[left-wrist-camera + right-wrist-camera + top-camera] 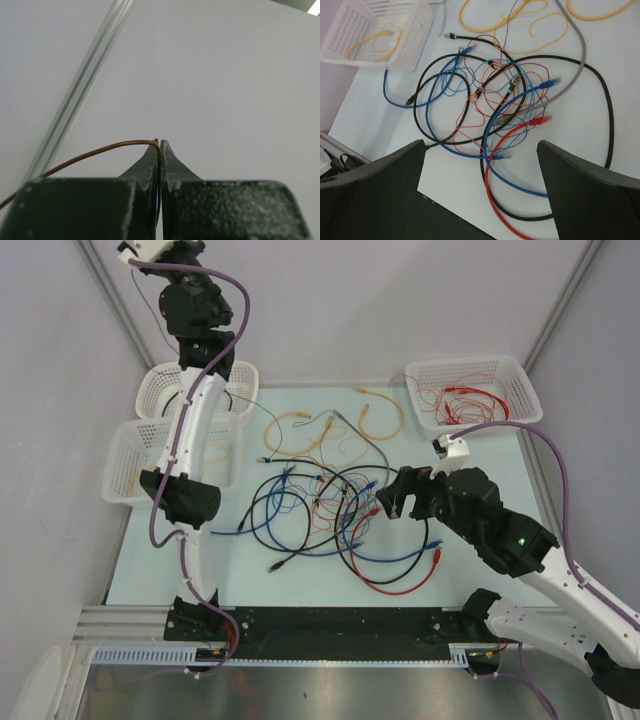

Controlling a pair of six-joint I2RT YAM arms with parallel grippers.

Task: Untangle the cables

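Cables (320,510): tangle mid-table, spread wider left-to-right than front-to-back; yellow cables (300,425) lie loose behind it.
Right gripper (480,150): jaws wide apart, holding nothing; hangs over the tangle's right edge, aimed down and left at it; red plug (542,120) sits in line between its fingers.
Left gripper (160,147): jaws pressed together on 1 brown wire (95,151); high up at back-left, well apart from the tangle.
Nearer arm: right.
Likely next pick: a strand at the right edge.

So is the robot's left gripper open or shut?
Shut. The left gripper has its tips pressed together, pinching a thin brown wire.
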